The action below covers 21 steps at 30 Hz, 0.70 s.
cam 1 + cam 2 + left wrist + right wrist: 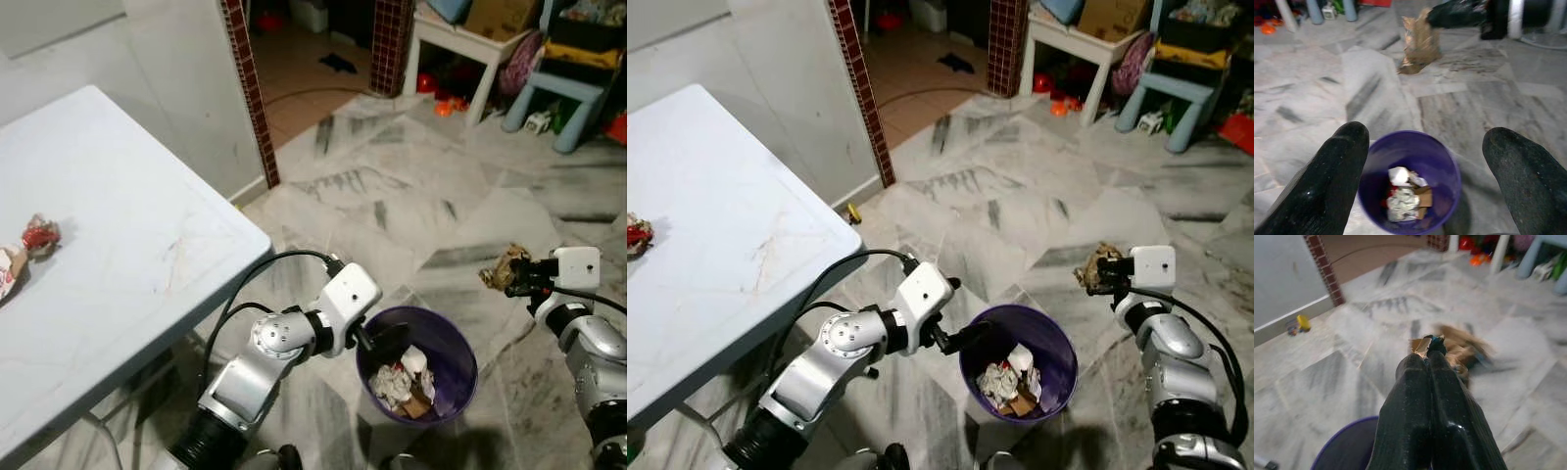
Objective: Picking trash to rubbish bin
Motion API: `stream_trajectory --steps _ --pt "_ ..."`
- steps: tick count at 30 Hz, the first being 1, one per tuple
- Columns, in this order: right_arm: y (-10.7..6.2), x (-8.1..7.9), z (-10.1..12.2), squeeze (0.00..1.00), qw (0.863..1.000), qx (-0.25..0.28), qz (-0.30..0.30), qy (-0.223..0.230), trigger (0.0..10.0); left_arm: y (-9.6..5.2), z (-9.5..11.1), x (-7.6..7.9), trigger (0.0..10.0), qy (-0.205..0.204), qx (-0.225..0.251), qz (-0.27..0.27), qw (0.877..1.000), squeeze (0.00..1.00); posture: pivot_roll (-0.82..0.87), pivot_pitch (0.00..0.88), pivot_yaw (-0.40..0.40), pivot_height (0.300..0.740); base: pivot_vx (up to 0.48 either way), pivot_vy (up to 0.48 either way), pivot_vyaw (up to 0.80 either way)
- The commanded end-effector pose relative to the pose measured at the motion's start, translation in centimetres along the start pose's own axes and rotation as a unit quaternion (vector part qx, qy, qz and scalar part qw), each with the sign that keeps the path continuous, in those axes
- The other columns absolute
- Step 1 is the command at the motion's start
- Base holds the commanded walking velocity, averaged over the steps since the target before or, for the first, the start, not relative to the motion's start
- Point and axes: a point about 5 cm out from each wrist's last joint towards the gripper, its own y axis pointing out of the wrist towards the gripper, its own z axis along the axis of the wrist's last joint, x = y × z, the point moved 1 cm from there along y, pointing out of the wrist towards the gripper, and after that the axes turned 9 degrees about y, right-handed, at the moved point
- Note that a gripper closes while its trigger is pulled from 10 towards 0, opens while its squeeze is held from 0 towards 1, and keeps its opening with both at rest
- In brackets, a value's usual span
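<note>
A purple rubbish bin (pixel 460 364) stands on the marble floor and holds several crumpled scraps. My left gripper (pixel 384 343) hangs over the bin's left rim, its fingers (pixel 1327 181) spread open and empty. My right gripper (pixel 516 277) is held above the floor to the right of the bin, shut on a crumpled brown paper wrapper (pixel 499 266), also seen as brown paper (pixel 1420 41) beyond the bin. Crumpled red and white trash (pixel 39 236) lies at the left edge of the white table (pixel 127 264).
The table's corner juts out just left of my left arm. A brick-edged doorway (pixel 250 88) opens at the back. A white stool (pixel 460 44), a blue chair (pixel 568 93) and toys crowd the back right. A small yellow toy (pixel 1299 323) lies by the wall.
</note>
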Motion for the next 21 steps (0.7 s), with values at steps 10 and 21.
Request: stream_trajectory --steps 10,21 --pt "1.6 -3.1 -1.5 0.0 0.996 -0.042 0.07 0.047 10.0 -0.1 0.9 1.3 10.0 -0.009 0.002 -0.016 1.0 0.0 -0.07 0.434 0.136 0.74 0.0 0.0 0.0" --pt "2.6 -6.9 -3.6 0.0 0.988 -0.086 0.115 0.065 10.0 -0.1 1.4 1.5 10.0 -0.016 0.0 -0.017 1.0 0.0 -0.07 0.472 0.15 0.74 0.0 0.0 0.0"
